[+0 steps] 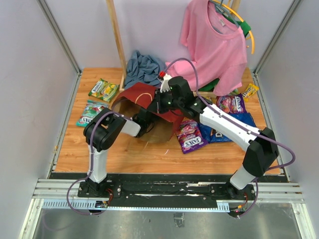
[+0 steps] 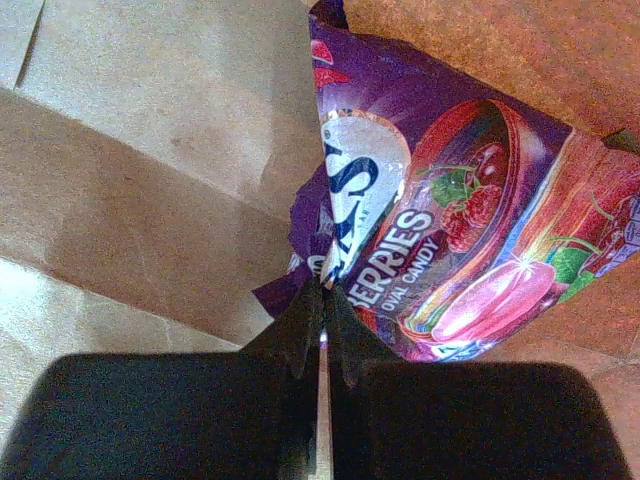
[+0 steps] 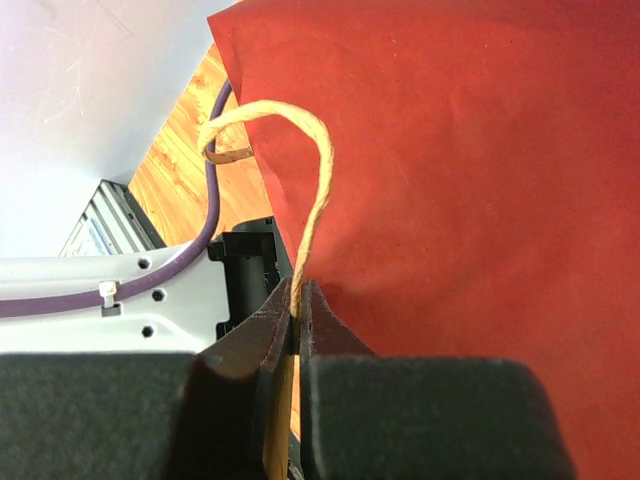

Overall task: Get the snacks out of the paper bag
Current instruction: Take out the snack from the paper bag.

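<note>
Pulling a snack out of the paper bag, judging by the pictures: reaching into the brown kraft interior with the left gripper and pinching the lower left corner of a purple berry candy packet, lying across the upper right of the left wrist view against the lining. Closing the jaws almost completely there, leaving nothing between the dark pads but the thin foil edge, so seemingly gripping the packet and no paper. Steadying the bag meanwhile with the right gripper, squeezing tight on the twine handle looping up through the middle of the right wrist view, beside the dark red outer side filling the right of that frame. Lying tipped at the centre of the overhead view, red side up, seemingly opening toward the lower left, facing the left arm. Having several snacks out already on the wooden table: green-yellow packets at upper left, a teal packet below them, another purple packet and a blue chip bag right of centre. Calling next for drawing the left arm back out through the mouth without loosening the pinch, pulling slowly because of the small corner hold, probably prone to slipping on glossy foil, while tensioning the handle to stop the mouth collapsing; then carrying the packet over bare wood at the lower left and only there spreading the jaws
</note>
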{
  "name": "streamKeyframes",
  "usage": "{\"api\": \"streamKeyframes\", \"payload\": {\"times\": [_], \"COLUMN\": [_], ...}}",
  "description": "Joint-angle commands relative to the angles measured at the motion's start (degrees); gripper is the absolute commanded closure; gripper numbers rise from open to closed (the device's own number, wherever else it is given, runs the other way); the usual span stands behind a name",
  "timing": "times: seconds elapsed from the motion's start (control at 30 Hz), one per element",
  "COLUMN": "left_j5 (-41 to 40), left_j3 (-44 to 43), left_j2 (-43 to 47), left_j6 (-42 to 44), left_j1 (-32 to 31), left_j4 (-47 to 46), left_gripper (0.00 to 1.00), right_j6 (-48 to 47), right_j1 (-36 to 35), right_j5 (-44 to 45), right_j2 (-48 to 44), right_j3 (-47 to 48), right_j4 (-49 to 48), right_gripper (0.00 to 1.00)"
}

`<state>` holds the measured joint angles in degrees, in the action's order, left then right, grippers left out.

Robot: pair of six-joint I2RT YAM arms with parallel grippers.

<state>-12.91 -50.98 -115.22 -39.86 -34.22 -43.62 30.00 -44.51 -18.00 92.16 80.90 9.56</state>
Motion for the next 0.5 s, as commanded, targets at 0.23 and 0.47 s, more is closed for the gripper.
{"api": "streamKeyframes", "payload": {"times": [0.23, 0.47], "left_j5": [-4.8, -4.1], "left_j3": [8.2, 10.5], "left_j2": [17.3, 30.2], "left_j6": [4.4, 7.6], "left_j1": [0.3, 0.2], "left_j4": [3.1, 8.7], "left_gripper": [0.99, 1.0], "right_j6": [-0.5, 0.1], "right_j1": [-1.2, -1.4], "right_j5": [-0.6, 1.2], "right_j2": [-0.6, -1.6], "right_j3": [1.4, 1.2], "right_j4": [2.0, 2.0], "right_gripper": [0.99, 0.99]}}
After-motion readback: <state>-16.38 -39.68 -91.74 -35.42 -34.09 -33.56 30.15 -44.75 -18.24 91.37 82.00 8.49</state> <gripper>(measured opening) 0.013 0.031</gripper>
